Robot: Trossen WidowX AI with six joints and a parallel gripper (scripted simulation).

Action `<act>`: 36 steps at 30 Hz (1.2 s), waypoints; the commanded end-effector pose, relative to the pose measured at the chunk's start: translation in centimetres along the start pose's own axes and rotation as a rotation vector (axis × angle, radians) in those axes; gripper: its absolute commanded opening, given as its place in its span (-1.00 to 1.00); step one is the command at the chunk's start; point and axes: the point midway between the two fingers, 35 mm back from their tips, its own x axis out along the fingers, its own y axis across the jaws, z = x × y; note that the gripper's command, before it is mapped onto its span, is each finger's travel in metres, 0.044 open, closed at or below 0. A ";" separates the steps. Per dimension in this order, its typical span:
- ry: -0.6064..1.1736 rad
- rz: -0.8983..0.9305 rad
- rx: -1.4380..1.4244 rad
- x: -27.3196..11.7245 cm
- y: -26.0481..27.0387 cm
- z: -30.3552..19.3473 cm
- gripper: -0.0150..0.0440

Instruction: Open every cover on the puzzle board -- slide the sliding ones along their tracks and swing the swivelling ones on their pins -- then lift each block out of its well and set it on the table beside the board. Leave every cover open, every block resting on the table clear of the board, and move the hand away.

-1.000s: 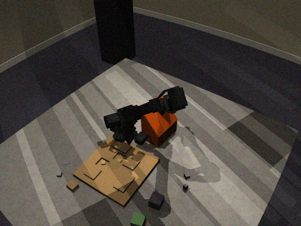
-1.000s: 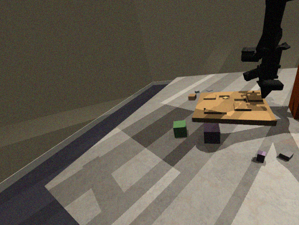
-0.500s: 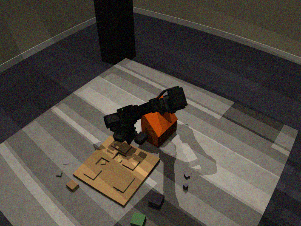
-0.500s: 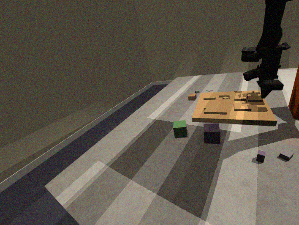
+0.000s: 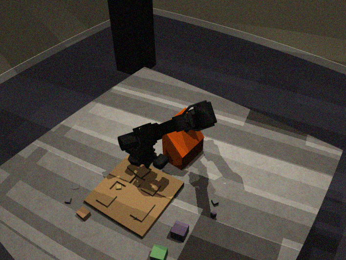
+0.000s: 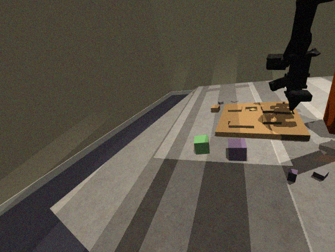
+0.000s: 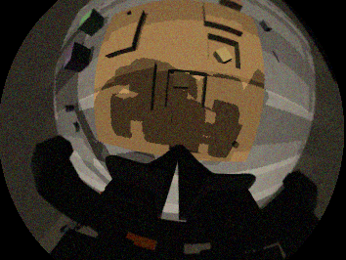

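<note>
The tan puzzle board (image 5: 125, 195) (image 6: 243, 116) (image 7: 176, 29) carries several flat tan covers, including one (image 5: 106, 200) near its left edge and one (image 5: 143, 212) near its front corner. A yellow block (image 5: 118, 186) (image 6: 252, 109) (image 7: 223, 55) sits in an uncovered well. Another well outline lies in the arm's shadow; its contents are unclear. My gripper (image 5: 147, 166) (image 6: 291, 109) (image 7: 178, 147) is shut and empty, above the board's back part. An orange block (image 5: 83, 213) (image 6: 215, 108), a green block (image 5: 159, 251) (image 6: 201, 144) and a purple block (image 5: 180, 230) (image 6: 237, 149) rest on the table beside the board.
A large orange, house-shaped object (image 5: 182, 145) (image 6: 330, 119) stands behind the board. A small purple piece (image 5: 213, 214) (image 6: 292, 175) and a dark angled piece (image 5: 214, 202) (image 6: 320, 175) lie to the right. A small dark piece (image 5: 68, 200) (image 6: 221, 102) lies left of the board.
</note>
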 end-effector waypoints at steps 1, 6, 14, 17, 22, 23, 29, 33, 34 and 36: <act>0.030 0.003 -0.033 0.9 0.6 0.2 -0.49; 0.031 0.003 -0.033 0.9 0.6 0.8 -0.49; 0.031 0.003 -0.033 0.9 0.7 1.9 -0.49; 0.031 0.003 -0.034 0.9 0.7 2.2 -0.49; 0.031 0.003 -0.034 1.0 0.7 2.5 -0.49; 0.031 0.003 -0.034 1.0 0.7 2.7 -0.49; 0.031 0.003 -0.034 1.0 0.5 3.5 -0.49; 0.031 0.003 -0.034 1.0 0.4 4.0 -0.49; 0.030 0.003 -0.034 1.0 0.4 4.1 -0.49; 0.030 0.003 -0.034 1.0 0.4 4.2 -0.49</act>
